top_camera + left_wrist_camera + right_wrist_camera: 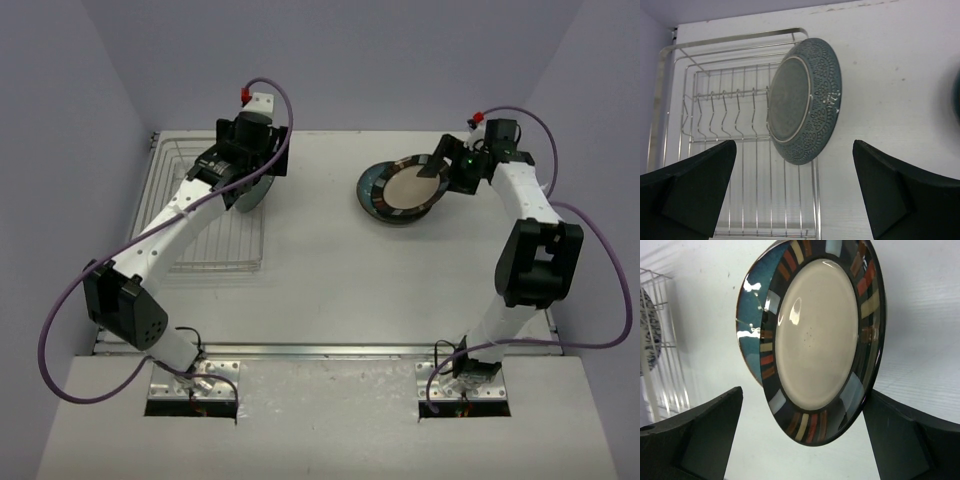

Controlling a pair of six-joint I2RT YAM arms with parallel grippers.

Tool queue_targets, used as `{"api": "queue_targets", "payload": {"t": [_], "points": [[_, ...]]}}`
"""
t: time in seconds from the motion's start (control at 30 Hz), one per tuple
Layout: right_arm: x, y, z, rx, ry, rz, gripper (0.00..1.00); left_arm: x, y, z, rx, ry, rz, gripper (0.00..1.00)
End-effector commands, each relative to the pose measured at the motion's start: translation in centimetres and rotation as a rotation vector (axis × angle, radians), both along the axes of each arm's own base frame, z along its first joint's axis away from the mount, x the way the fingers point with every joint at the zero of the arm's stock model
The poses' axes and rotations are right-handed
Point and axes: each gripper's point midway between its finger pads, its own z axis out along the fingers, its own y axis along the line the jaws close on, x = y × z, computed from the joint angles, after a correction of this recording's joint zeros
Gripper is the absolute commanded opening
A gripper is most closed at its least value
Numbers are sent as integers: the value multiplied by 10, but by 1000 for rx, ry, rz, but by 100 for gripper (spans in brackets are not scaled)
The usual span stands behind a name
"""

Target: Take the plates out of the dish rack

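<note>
The silver wire dish rack [200, 225] lies at the table's left. One grey-blue plate [805, 100] with an embossed rim stands on edge at the rack's right end [740, 150]. My left gripper [795, 190] hovers over it, open, with both fingers apart from the plate [257, 192]. At the right, a plate with a beige centre and a striped dark rim [820, 340] rests on a teal plate [752, 305]. My right gripper [802, 435] is open around the striped plate's near rim, at the stack's right edge [412, 187].
The rack's slots left of the grey-blue plate hold nothing. The rack [660, 340] also shows at the left edge of the right wrist view. Grey walls close in the table on three sides. Bare white tabletop [320, 260] lies between rack and stack.
</note>
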Motion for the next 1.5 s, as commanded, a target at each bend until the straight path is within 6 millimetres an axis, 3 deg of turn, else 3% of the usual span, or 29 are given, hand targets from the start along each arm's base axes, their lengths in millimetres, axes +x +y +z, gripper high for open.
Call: {"api": "queue_targets", "payload": {"t": [0.0,0.33,0.93,1.2,1.47], "points": [[11,2,23,-136,-93,47,99,13,18,12,58,-37,87,100],[11,8,-31,-80,62,62,99,9,17,15,40,-36,71,100],[7,0,-73,-127,144,77,99,13,16,4,55,-13,76,100],[13,12,-77,-116,140,113,99,17,13,-5,58,7,71,100],[11,26,-43,-73,62,162,99,20,12,-22,82,41,73,100]]}}
